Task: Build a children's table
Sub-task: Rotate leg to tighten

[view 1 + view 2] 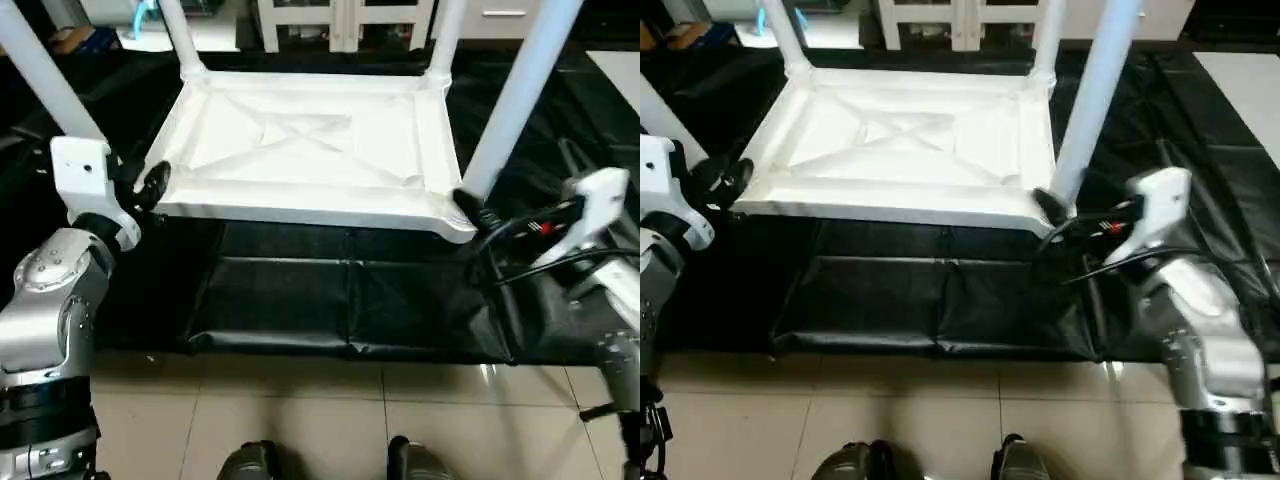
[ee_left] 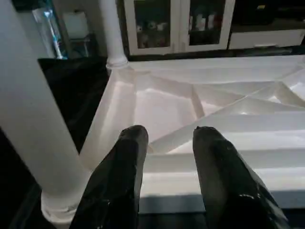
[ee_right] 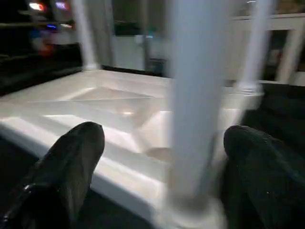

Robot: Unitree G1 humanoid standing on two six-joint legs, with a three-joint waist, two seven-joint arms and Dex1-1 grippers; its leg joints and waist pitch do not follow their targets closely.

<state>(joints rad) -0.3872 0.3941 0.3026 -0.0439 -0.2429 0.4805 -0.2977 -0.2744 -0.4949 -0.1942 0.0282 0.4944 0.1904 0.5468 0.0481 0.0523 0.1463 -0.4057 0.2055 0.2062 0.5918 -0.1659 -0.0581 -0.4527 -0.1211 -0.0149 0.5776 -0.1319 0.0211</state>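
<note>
Right wrist view alone shows a leg [image 3: 198, 95] between parted jaws.

No text, label, brand, number or sign can be read anywhere — not on the white plastic, the black drape, the robot's arms or the cabinets behind.

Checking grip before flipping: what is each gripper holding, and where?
Nothing. The left gripper hangs open at the tabletop rim; the right gripper straddles a leg, jaws wide.
</note>
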